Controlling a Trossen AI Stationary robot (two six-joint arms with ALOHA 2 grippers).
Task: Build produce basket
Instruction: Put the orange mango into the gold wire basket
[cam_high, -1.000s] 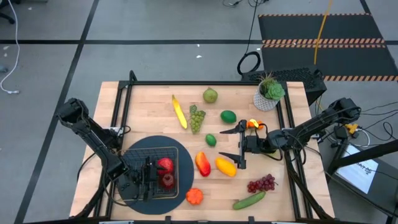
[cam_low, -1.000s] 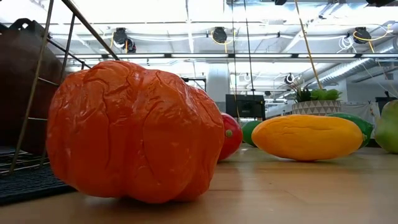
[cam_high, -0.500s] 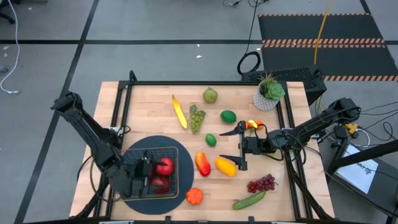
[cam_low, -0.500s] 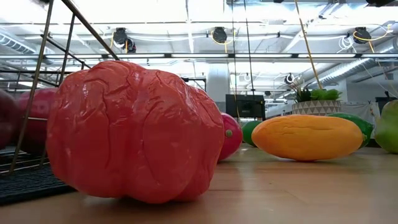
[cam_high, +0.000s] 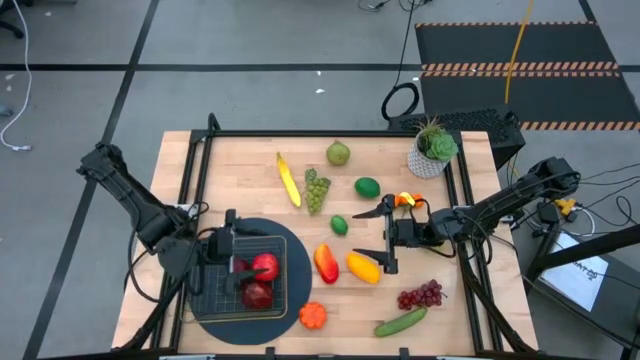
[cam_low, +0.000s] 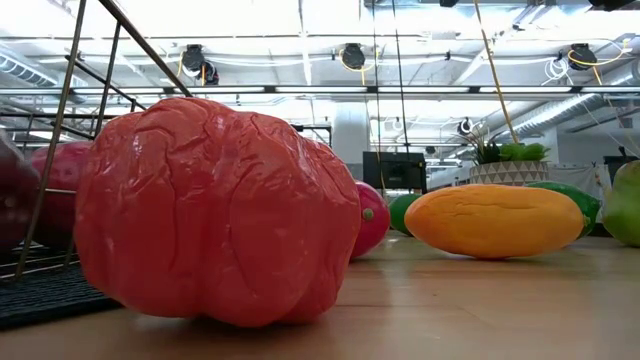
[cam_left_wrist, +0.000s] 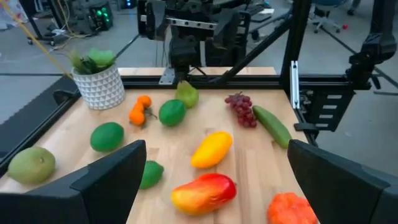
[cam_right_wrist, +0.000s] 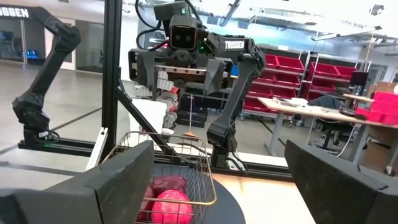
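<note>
Three red fruits in the basket, left gripper beside them, both grippers' jaws wide.

we see the basket, a square dark wire mesh, just ahead of the left gripper, three red fruits in it. the rest of the produce lies scattered around the spread-fingered right gripper, pepper, grapes, cucumber nearby.

Light wooden table with scattered produce, round dark mat and potted plant.
</note>
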